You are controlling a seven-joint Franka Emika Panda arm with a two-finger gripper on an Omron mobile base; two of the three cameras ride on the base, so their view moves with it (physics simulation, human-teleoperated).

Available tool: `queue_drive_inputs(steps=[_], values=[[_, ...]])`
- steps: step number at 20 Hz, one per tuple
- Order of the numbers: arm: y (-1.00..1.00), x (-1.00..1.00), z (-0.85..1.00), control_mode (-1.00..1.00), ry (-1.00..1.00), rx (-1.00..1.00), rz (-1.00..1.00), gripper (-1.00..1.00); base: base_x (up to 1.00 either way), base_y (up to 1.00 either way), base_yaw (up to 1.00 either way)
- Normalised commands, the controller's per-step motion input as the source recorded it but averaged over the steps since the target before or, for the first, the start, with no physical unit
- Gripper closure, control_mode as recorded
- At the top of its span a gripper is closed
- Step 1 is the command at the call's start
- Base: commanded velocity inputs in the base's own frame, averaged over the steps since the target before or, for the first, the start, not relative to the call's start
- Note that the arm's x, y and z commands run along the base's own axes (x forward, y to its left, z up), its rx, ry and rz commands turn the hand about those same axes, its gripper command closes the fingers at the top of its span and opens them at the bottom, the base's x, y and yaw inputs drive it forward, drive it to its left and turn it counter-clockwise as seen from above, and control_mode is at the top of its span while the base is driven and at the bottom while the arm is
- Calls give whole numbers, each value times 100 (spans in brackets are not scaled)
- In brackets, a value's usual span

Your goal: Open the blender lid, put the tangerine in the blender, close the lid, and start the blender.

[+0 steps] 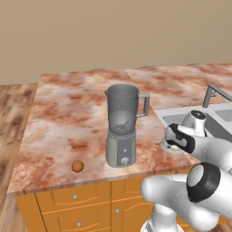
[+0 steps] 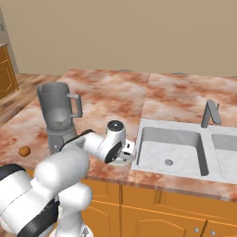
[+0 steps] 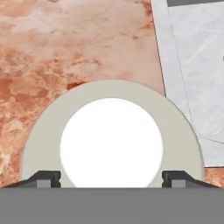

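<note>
Blender [image 1: 121, 129] stands upright mid-counter [image 1: 59, 118], jar open on top, handle pointing toward the sink [image 2: 173, 146]. Tangerine [image 1: 78, 166] sits on the counter left of the blender base, near the front edge, apart from it; right base view shows it too [image 2: 24, 151]. Lid [image 3: 111, 135] is under the gripper, down by the counter right of the blender, just beside the sink rim. Right base view shows a sliver of it [image 2: 119, 162] under the hand. Gripper [image 3: 111, 177] is down over the lid, fingertips [image 3: 48, 178] on either side of the white centre cap, spread as wide as the cap. Can't tell if they press it or just flank it. Faucet [image 2: 209, 113] is behind the sink, well clear.
</note>
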Motion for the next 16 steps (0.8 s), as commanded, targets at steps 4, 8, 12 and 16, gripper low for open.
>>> queue_drive_inputs(steps=[4,8,12,16], values=[[0,14,-34,-100,0,0,5,100,0,0,0],[18,27,-32,-100,3,0,2,100,0,0,0],[19,29,-37,-100,4,0,1,100,0,0,0],[5,18,-29,-100,1,0,2,-100,0,0,0]])
